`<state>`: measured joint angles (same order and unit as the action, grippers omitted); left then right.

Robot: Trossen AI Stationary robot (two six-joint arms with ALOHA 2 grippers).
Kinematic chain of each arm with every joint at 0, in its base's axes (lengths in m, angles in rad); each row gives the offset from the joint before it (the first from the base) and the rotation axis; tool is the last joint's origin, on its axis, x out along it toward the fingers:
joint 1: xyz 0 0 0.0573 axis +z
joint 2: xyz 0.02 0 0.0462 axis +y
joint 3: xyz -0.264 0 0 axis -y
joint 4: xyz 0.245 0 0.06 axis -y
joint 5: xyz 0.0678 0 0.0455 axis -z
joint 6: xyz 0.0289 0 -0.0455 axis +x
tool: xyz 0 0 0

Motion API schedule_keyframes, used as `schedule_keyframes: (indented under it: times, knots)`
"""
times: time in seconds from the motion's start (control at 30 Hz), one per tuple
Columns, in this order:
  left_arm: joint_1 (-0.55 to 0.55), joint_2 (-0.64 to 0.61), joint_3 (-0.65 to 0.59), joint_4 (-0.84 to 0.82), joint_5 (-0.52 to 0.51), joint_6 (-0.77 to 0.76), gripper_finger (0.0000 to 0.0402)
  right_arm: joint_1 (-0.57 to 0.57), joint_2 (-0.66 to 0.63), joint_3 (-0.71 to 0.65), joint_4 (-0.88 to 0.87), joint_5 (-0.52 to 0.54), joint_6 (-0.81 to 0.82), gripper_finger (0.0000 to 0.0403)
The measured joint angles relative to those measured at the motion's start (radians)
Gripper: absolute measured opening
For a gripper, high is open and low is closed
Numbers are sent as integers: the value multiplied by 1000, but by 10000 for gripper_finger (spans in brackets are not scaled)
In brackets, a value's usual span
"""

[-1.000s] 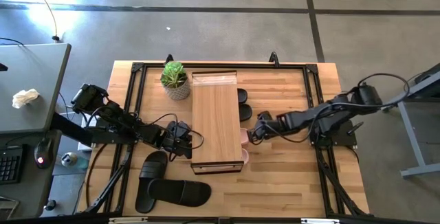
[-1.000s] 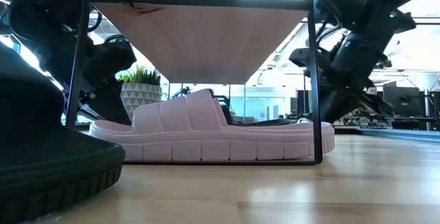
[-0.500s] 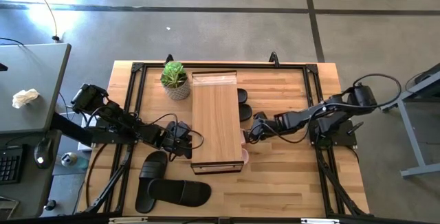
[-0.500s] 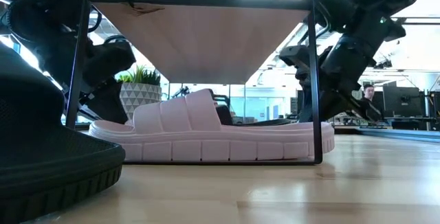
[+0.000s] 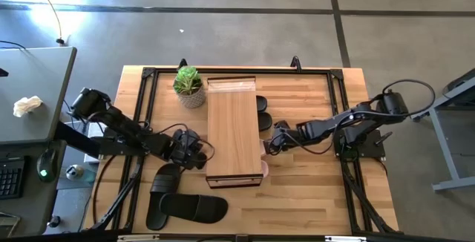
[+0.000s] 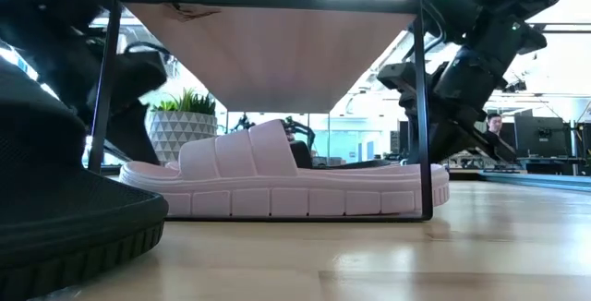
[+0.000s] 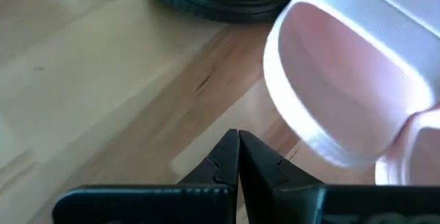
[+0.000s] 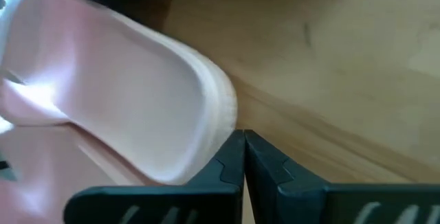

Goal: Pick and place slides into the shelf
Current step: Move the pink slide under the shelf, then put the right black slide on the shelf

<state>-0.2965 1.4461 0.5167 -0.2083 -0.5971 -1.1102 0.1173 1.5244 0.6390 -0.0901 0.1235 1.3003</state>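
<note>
The light-wood shelf point(image 5: 234, 132) stands mid-table. Two pale pink slides lie on their soles under the top plank, and one end of each sticks out at the shelf's right side point(image 5: 264, 169). My left gripper point(image 7: 238, 141) is shut, low at the shelf's left side point(image 5: 197, 155), a short gap from a pink slide's rounded end point(image 7: 330, 93). At the shelf's right side point(image 5: 269, 147) my right gripper point(image 8: 243, 140) is shut, right beside a pink slide's end point(image 8: 137, 93). Two black slides point(image 5: 182, 201) lie at the near left. Another black slide point(image 5: 264, 113) lies right of the shelf. My right gripper has its shut fingertips right at the rim of a pink slide's rounded end point(image 8: 223, 117), coming slanting down from the table's right. Whether they touch the rim, I cannot tell. The slide lies flat on its sole.
A potted plant point(image 5: 188, 86) stands by the shelf's far left corner. A black slide's sole point(image 6: 65, 227) fills the low view's near left. Black frame rails point(image 5: 141, 108) run along the table's sides. Bare wood point(image 5: 319, 190) lies at the near right.
My right gripper has moved a little toward the shelf and a pink slide's end, staying shut. My left arm has drawn slightly back toward the table's left edge, gripper still shut. The pink slides have kept their place.
</note>
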Motion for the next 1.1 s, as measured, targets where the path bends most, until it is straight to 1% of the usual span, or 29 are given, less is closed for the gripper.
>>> schedule_keyframes:
  times: [0.17, 0.2, 0.27, 0.33, 0.4, 0.47, 0.5, 0.53, 0.6, 0.63, 0.7, 0.73, 0.77, 0.8, 0.83, 0.9, 0.97, 1.03, 1.1]
  knots:
    - [-37, -67, -2, -110, -40, -54, 0, -11, -64, 0, -70, 49, -19, 0]
    - [-40, -70, 0, -111, -49, -64, 0, -20, -82, 0, -90, 60, -26, 0]
    - [-40, -102, 0, -176, -54, -91, 0, -46, -110, 0, -107, 82, -39, 0]
    - [-37, -114, 0, -185, -63, -106, 0, -77, -144, 0, -151, 87, -57, 0]
    - [-37, -149, -4, -246, -79, -123, 0, -118, -165, 1, -156, 86, -73, 0]
    - [-38, -168, -2, -253, -110, -133, 0, -164, -193, 0, -205, 82, -98, 0]
    - [-35, -181, -2, -267, -109, -133, 0, -188, -198, -1, -208, 81, -114, 0]
    - [-30, -207, -5, -301, -111, -132, 0, -213, -196, 1, -198, 70, -128, 0]
    - [-29, -220, -3, -291, -119, -130, 0, -263, -205, 0, -234, 43, -169, 0]
    - [-28, -227, 0, -299, -119, -130, 0, -286, -201, -1, -225, 29, -187, 0]
    - [-25, -258, -8, -351, -130, -129, 0, -330, -184, 1, -209, -4, -214, 0]
    - [-24, -255, -2, -320, -133, -129, 0, -349, -183, 0, -225, -13, -240, 0]
    - [-23, -257, 0, -319, -126, -132, 0, -367, -175, -1, -214, -28, -257, 0]
    - [-23, -276, -7, -357, -122, -132, 0, -382, -158, 0, -183, -40, -263, 0]
    - [-22, -284, -11, -370, -124, -132, 0, -395, -152, 1, -176, -49, -272, 0]
    - [-22, -282, -8, -313, -126, -131, 0, -416, -144, 1, -164, -71, -295, 0]
    - [-5, -312, -29, -349, -112, -129, 0, -425, -114, 3, -103, -88, -296, 0]
    - [10, -311, -29, -288, -102, -125, 0, -434, -108, 2, -125, -103, -317, 0]
    - [44, -349, -43, -329, -84, -102, 0, -436, -91, 8, -104, -106, -315, 0]
